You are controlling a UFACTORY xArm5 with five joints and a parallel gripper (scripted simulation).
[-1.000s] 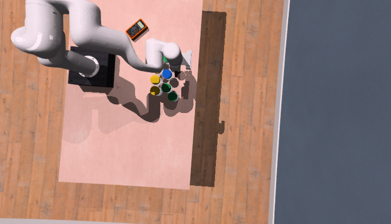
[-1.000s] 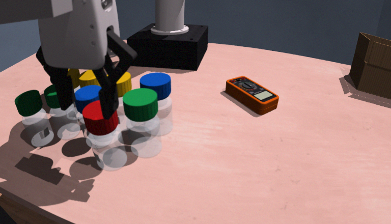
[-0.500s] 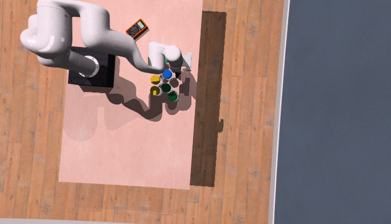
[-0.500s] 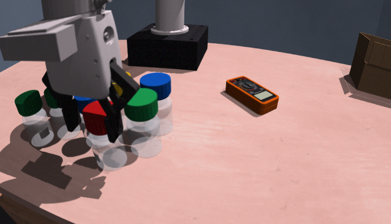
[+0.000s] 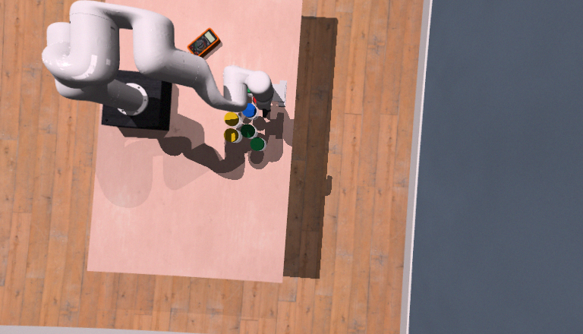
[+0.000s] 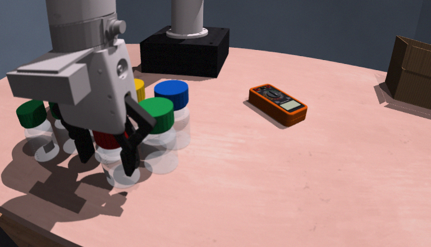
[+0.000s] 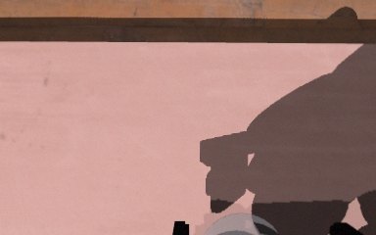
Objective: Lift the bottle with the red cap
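Near the worktop's left front edge, exterior view:
left finger: outside the clear body, apart from it.
red-capped bottle: upright, axis vertical, standing between the fingers on the table.
right finger: alongside the body, green-capped bottle just beyond.
gripper: spread wide, pinching nothing.

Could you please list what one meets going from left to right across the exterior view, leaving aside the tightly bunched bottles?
Green-capped bottle at the far left → open gripper straddling the red-capped bottle → blue-capped bottle → orange multimeter → brown box.
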